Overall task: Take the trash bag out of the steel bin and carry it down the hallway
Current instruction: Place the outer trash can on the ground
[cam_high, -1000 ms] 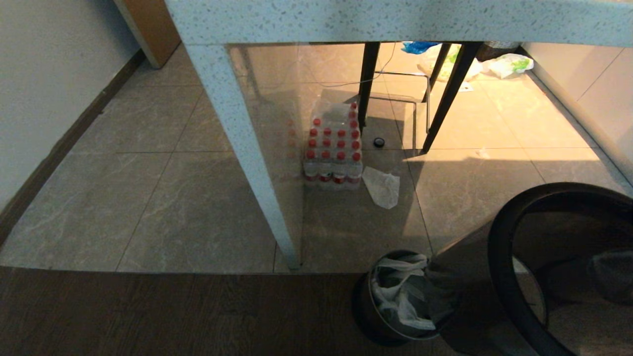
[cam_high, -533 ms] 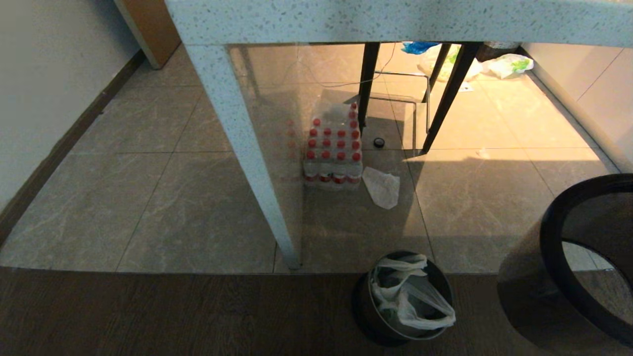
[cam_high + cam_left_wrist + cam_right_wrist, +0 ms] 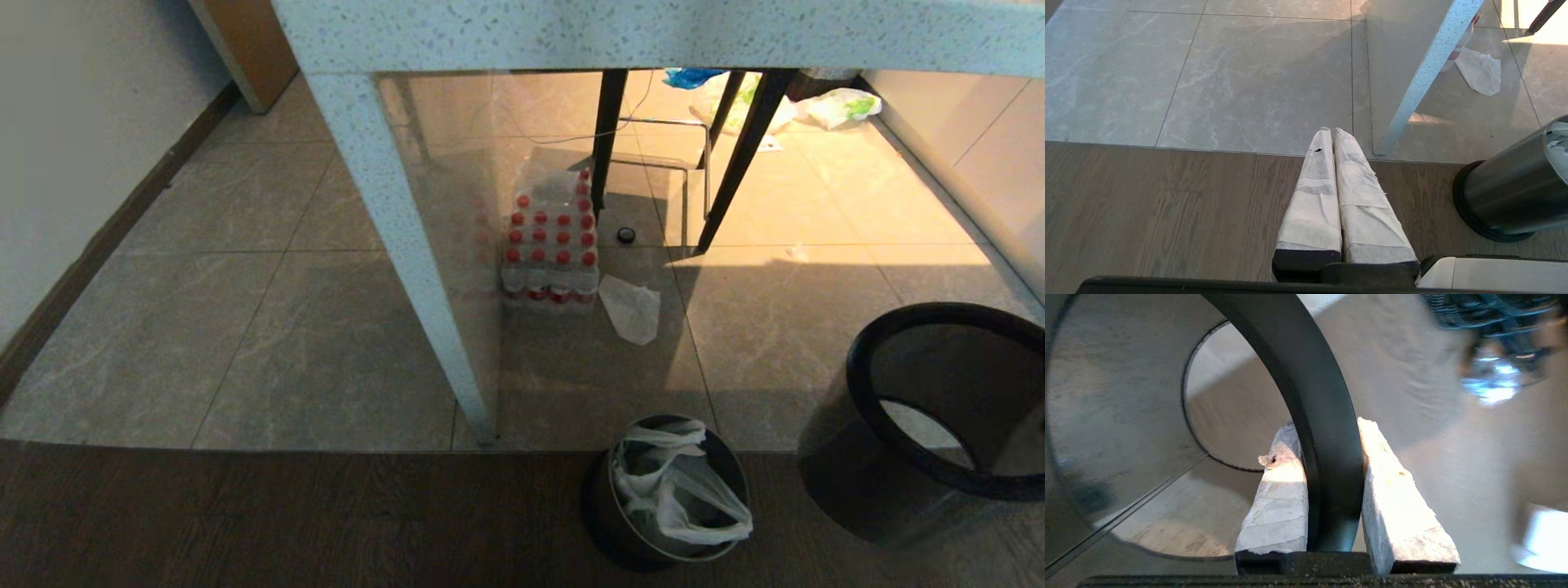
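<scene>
I see the bin [image 3: 602, 508] low in the head view: small, round, with a shiny grey steel wall, standing on dark wood-grain floor [image 3: 286, 523] just at the edge of the glossy marbled tiles [image 3: 245, 327]. The bag [image 3: 678, 498] sits inside the bin, thin crinkly whitish plastic, with one loop handle flopped over the near rim. Nothing grips it.

To the bin's right is a sleeve [image 3: 841, 482], a short round steel tube with a thick black rim. Both its ends are open and floor shows through it. It is tilted, with its mouth facing up toward my head camera.

The right gripper [image 3: 1327, 430] has the sleeve. Its fingers [image 3: 1282, 498], wedge-shaped and wrapped in rough white tape, are parted only by the rim's thickness, one inside the tube and one outside, both pressed on the black rim.

The left gripper [image 3: 1333, 130] hangs over the wood floor, apart from the bin. Its taped fingers are pressed flat together and hold nothing.

A speckled pale stone table leg [image 3: 408, 245] slants down to the tiles. Behind it sits a shrink-wrapped pack of red-capped bottles [image 3: 551, 245], and just beside the pack lies a small flat white bag [image 3: 633, 309]. Black stool legs [image 3: 608, 139] stand farther back.
</scene>
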You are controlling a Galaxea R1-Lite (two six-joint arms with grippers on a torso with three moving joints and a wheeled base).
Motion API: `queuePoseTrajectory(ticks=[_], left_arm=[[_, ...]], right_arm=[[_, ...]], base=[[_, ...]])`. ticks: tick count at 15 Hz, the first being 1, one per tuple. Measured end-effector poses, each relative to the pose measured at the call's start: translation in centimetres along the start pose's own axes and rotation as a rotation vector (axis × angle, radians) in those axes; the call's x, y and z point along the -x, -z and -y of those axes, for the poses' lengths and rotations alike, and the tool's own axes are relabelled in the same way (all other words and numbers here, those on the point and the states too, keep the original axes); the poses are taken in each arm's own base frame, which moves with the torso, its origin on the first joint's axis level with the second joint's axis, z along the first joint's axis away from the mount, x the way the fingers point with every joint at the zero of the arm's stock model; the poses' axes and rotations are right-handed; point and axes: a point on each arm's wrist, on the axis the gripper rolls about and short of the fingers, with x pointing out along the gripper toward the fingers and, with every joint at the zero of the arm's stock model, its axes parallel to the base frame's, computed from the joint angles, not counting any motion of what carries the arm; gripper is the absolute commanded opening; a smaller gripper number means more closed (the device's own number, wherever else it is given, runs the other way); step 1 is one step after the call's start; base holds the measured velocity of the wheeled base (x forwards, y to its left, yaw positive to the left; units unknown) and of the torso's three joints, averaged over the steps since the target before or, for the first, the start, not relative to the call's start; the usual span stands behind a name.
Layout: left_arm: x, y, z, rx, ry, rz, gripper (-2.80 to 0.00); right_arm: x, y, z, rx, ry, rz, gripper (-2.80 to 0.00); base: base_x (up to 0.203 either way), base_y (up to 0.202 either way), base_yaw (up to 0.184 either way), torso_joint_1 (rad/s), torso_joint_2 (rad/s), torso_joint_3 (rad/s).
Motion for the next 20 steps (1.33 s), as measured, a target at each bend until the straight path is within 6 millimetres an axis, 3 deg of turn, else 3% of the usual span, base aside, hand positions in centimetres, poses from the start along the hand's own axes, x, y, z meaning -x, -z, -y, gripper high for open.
queuePoseTrajectory(ticks=[6, 10, 16, 20], left_arm=[[0.0, 0.0, 0.0, 0.0, 0.0, 0.0, -2.8], [0.0, 0.0, 0.0, 0.0, -0.001, 0.0, -2.8], [0.0, 0.0, 0.0, 0.0, -0.001, 0.0, -2.8], [0.0, 0.0, 0.0, 0.0, 0.0, 0.0, -2.8]], right_arm=[[-12.0, 1.4, -2.5, -0.121, -0.022, 0.013, -2.8], [-18.1, 3.4, -4.0, -0.14, -0.06, 0.068, -2.8], [-22.3, 7.2, -5.2, -0.116, -0.067, 0.024, -2.8], [-24.0, 8.2, -5.6, -0.11, -0.077, 0.047, -2.8]], base=[[0.0, 0.0, 0.0, 0.0, 0.0, 0.0], [0.0, 0.0, 0.0, 0.0, 0.0, 0.0], [0.0, 0.0, 0.0, 0.0, 0.0, 0.0], [0.0, 0.0, 0.0, 0.0, 0.0, 0.0]])
